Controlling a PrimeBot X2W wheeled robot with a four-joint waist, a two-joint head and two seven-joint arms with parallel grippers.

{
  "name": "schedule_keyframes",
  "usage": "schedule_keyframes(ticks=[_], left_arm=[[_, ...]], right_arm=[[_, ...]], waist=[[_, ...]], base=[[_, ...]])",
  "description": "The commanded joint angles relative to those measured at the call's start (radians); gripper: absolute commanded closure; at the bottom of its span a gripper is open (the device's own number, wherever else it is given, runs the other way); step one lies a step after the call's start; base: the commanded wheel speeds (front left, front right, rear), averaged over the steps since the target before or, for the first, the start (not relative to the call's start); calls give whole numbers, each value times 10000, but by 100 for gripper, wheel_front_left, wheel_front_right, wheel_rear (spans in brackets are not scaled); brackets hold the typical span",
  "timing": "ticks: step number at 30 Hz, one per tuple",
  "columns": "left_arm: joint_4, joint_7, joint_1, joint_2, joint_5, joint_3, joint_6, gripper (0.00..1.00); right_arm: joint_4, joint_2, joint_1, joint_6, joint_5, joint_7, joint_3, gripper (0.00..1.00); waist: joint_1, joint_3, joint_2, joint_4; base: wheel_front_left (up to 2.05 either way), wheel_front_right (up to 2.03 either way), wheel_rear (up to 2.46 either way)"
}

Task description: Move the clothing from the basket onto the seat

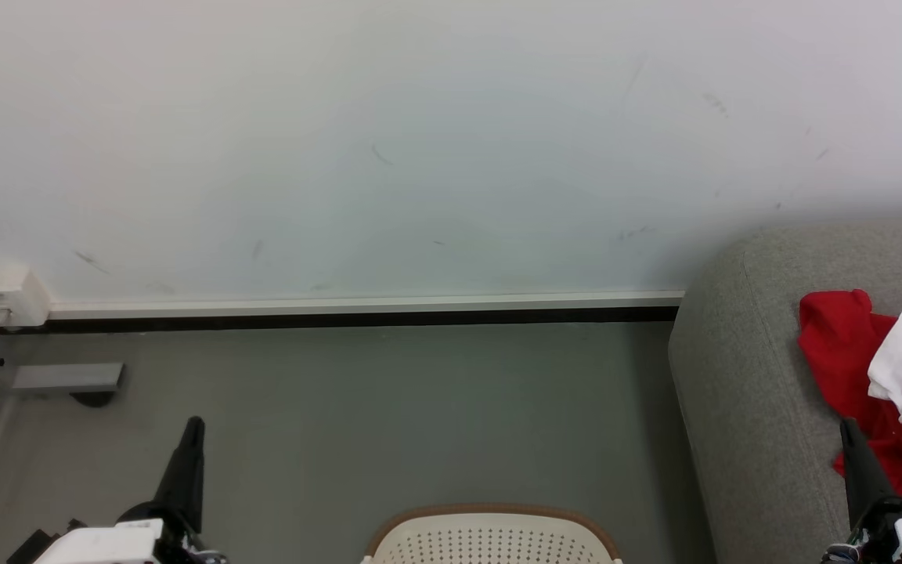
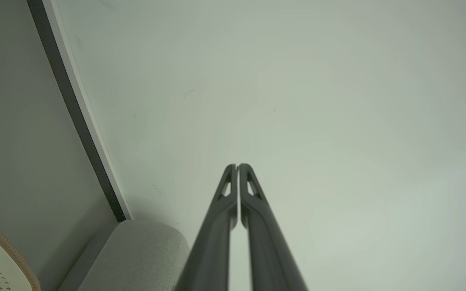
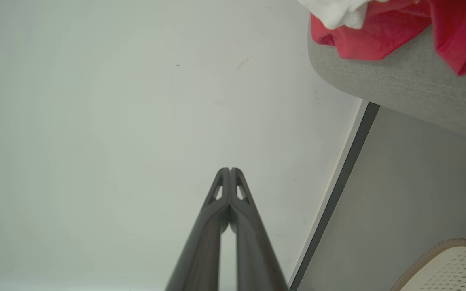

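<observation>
In the head view the left tool (image 1: 191,431) rises from 7 o'clock. Its two long dark fingers are pressed together into one tapering spike above the white wrist housing, and it grips nothing. The right tool (image 1: 849,432) stands the same way at 4 o'clock, fingers together and empty. Its tip shows against the lower edge of the clothing (image 1: 850,368); contact cannot be told. Both wrist views show slim matte fingers meeting at the tips, with small triangular cut-outs just below, aimed at the scuffed pale wall (image 1: 420,141).

The clothing lies crumpled on the seat (image 1: 741,376) at 3 o'clock: soft bright red fabric and a white panel with thin red stripes. The seat is light grey woven upholstery with a rounded corner. The basket (image 1: 494,540) sits on the smooth grey floor (image 1: 388,407) at 6 o'clock, apart from the seat. It is cream perforated plastic with a brown woven-look rim.
</observation>
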Motion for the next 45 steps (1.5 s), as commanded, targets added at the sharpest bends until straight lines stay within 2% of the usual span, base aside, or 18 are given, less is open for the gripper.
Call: schedule_keyframes(ticks=[1,45], left_arm=[[-6,41,-77,67,-140,0,-49,100],[-9,39,-77,67,-142,4,-49,100]], right_arm=[[-52,2,-117,-21,7,38,-44,100],[-52,2,-116,-21,5,40,-45,100]], waist=[[0,0,0,0],[0,0,0,0]], base=[[0,0,0],[0,0,0]])
